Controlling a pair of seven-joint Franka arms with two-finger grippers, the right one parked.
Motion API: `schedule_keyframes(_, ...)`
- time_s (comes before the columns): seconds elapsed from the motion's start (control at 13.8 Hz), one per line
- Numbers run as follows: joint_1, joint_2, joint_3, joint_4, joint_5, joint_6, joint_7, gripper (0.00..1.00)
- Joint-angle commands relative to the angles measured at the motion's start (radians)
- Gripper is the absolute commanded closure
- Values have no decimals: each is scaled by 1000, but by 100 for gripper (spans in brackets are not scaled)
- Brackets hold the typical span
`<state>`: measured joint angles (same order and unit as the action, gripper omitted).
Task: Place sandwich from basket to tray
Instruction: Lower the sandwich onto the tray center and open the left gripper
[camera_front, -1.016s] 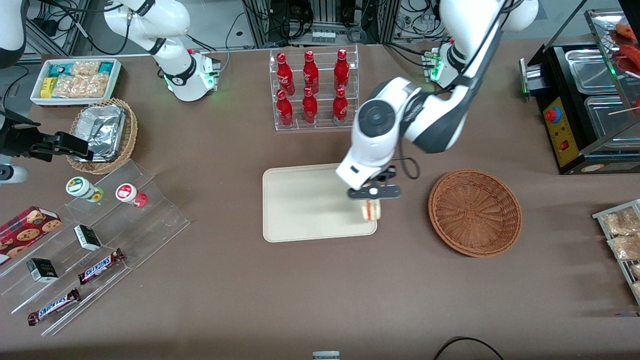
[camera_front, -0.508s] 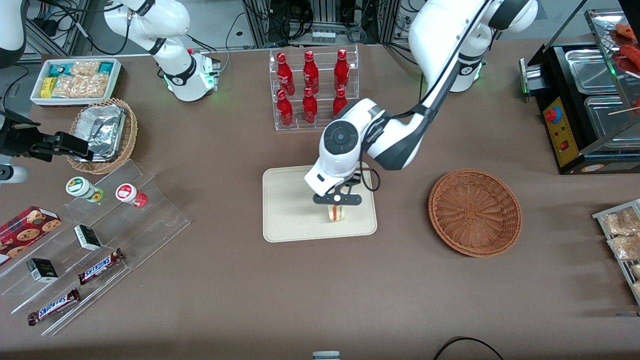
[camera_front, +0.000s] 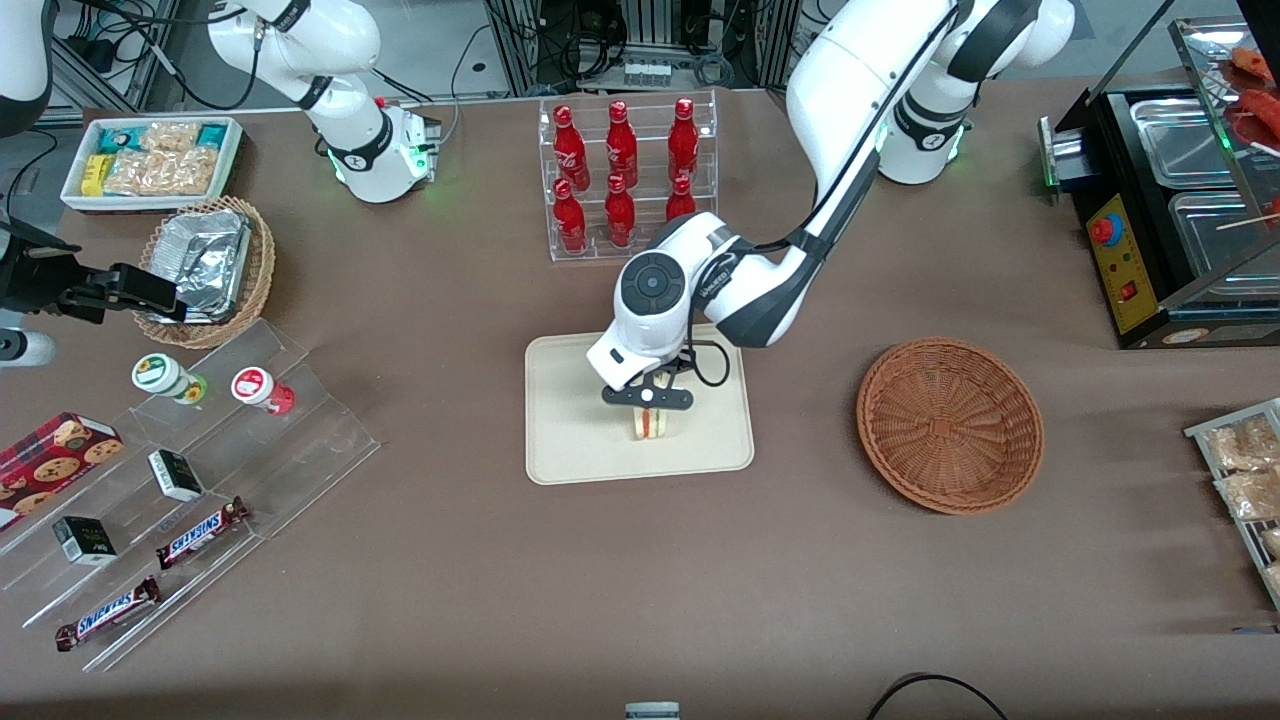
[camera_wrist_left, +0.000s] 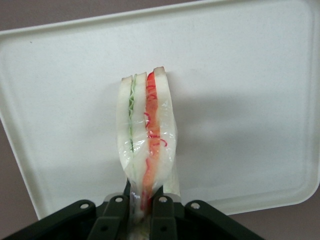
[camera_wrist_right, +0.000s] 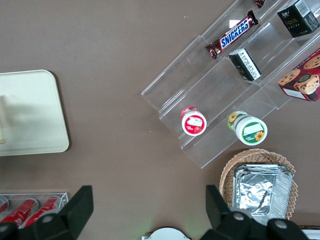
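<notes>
Front view: my left-arm gripper (camera_front: 647, 398) hangs over the middle of the flat cream-beige tray with rounded corners (camera_front: 570, 440), with the small triangular white-bread sandwich with red and green filling (camera_front: 649, 424) hanging below it. I carry it edge-on and upright so it comes down on one narrow side rather than flopping flat. The round reddish-brown woven wicker basket (camera_front: 949, 424) sits well apart toward my arm's end of the table, with nothing in it. This view gives me position over the tray, but not whether the sandwich bottom is touching the tray surface; my wrist hides the grip.

Left wrist view: here the grip is plain. My two fingers (camera_wrist_left: 164, 212) are clamped on one end of the sandwich (camera_wrist_left: 146, 145), squeezing the bread so the layers bulge outward past the pinch. Soft item, so I'd judge a gentle release is needed or it may stick to a pad. Tray floor (camera_wrist_left: 240, 100) shows all round the sandwich, so I'm well inside the rim. Still can't confirm contact.

Right wrist view: a corner of the tray (camera_wrist_right: 35, 115) plus a clear acrylic stepped display stand (camera_wrist_right: 220, 85) of snacks, a rack of red bottles and a basket with foil in it. Gripper and empty basket aren't in it.

Judgement: placement nearly done; what's left is lower if needed, then open.
</notes>
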<state>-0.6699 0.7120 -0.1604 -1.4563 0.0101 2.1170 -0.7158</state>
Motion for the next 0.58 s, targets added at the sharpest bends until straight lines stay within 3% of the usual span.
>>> schedule_keyframes(0.0,-16,29,7,30,-9,1,-28,100)
schedule_keyframes(0.29,-30,49,7,27,-12,24,-40,100)
schedule_keyframes(0.36,-30,53,7,27,-9,24,-50,95)
schedule_keyframes(0.44,-36,58,7,28,-9,24,-60,65)
schedule_keyframes(0.51,-36,58,7,27,-2,23,-59,2)
